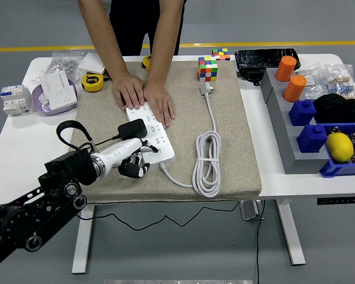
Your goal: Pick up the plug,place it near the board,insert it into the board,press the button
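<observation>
Table (12, 148): white, carrying a tan mat (225, 118) on which the work is lying. Left arm (41, 198): black, reaching in from the lower left. Board (154, 133): a long white power strip lying flat on the mat, its white cable (206, 163) coiling to the right; a person's two hands (145, 97) are pressing down on its far end, steadying it. Left hand (133, 158): resting at the board's near end, fingers curling inward; whether they are gripping anything cannot be told. Plug (132, 128): a small black block sitting at the left edge of the board, about midway along it, just above the hand, its thin black cord (71, 131) looping off to the left; whether it is seated fully cannot be told. Handling, judged: light, rigid, smooth-sided, likely slipping under a loose pinch; best taken by its flat sides, pushing straight down, cord trailing free. Right hand: not showing.
</observation>
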